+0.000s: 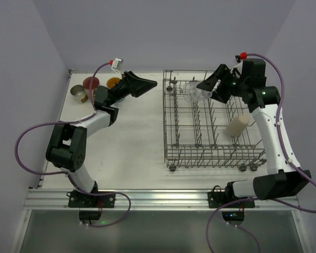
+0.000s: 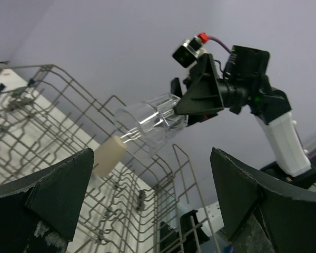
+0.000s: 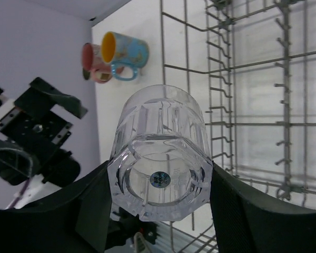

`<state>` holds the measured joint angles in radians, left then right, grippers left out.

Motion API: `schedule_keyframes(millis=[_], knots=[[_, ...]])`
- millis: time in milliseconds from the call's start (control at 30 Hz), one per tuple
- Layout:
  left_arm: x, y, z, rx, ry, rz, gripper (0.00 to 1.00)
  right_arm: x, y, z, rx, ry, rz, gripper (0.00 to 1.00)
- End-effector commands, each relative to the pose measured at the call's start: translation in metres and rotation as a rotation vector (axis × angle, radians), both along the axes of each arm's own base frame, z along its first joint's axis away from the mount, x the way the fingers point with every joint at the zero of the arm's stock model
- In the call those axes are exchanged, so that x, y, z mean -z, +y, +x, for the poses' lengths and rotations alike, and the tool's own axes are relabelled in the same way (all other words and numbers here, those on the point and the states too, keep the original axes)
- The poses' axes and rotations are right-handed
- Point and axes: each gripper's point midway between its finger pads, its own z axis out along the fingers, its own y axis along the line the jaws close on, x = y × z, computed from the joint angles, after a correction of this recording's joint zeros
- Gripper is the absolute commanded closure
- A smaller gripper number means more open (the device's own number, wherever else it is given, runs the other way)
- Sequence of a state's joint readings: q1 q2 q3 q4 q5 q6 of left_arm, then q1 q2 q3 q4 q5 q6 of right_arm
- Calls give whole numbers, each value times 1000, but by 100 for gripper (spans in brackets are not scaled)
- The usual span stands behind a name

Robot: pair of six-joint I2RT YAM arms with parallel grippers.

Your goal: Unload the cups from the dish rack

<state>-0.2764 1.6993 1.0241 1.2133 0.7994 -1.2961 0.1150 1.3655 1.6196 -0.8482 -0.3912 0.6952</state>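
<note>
The dish rack (image 1: 210, 154) sits on the right half of the white worktop (image 1: 137, 147), its long side running from near to far. The right gripper (image 1: 205, 90) is up over the far end of the rack. Its jaws are pinching the clear glass tumbler (image 1: 192, 94) by the thick base end. The tumbler is tipped on its side, with its open mouth pointing left, away from the wrist. From the left wrist view it hangs above the top wires, not touching them.

One cup is in the rack, a plain beige cup (image 1: 237, 126). It lies on its side among the tines along the right side, about halfway between near and far.

The left arm reaches out over the far left part of the worktop. The left gripper (image 1: 145, 85) is turned right, toward the rack. Its jaws are spread wide with nothing between them, and it is just short of the rack's left wall.

Three cups stand in the far left corner of the worktop, close together. The tan cup with the cream rim (image 1: 79, 94) is nearest the left edge. The pink patterned mug (image 1: 91, 83) is just beyond it. The blue patterned mug (image 1: 114, 81), yellow inside, is just to the right of the pink one. From the right wrist view the two mugs look to be touching or nearly so; I cannot tell which.
</note>
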Motion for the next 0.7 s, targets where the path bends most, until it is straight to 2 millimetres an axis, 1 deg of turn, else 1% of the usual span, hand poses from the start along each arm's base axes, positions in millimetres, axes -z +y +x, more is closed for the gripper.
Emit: schedule_keyframes(millis=[0, 33, 67, 100, 133, 167, 233, 300, 333, 500, 667], knots=[[-27, -15, -28, 122, -114, -75, 4, -36, 34, -2, -141, -76, 213, 100], [-30, -18, -35, 143, -144, -90, 4, -33, 38, -3, -162, -63, 241, 100], [-30, -21, -38, 165, -138, -102, 4, -38, 41, 1, -159, -75, 269, 100], [-24, -24, -37, 179, -126, -108, 5, -36, 42, 2, -160, -71, 279, 100], [-27, -28, -44, 200, -160, -127, 5, -33, 45, 2, -172, -56, 296, 100], [-22, -31, -44, 223, -133, -139, 5, -34, 46, 5, -175, -63, 311, 100], [-25, -37, -51, 257, -143, -161, 6, -30, 48, 5, -176, -53, 329, 100], [-23, -40, -52, 269, -146, -167, 6, -31, 50, 6, -183, -64, 343, 100], [-24, -43, -54, 277, -149, -170, 6, -29, 51, 6, -186, -56, 354, 100], [-29, -51, -63, 299, -171, -178, 6, -22, 57, 8, -198, -39, 361, 100], [-37, -54, -69, 310, -195, -183, 6, -14, 61, 12, -201, -23, 359, 100]])
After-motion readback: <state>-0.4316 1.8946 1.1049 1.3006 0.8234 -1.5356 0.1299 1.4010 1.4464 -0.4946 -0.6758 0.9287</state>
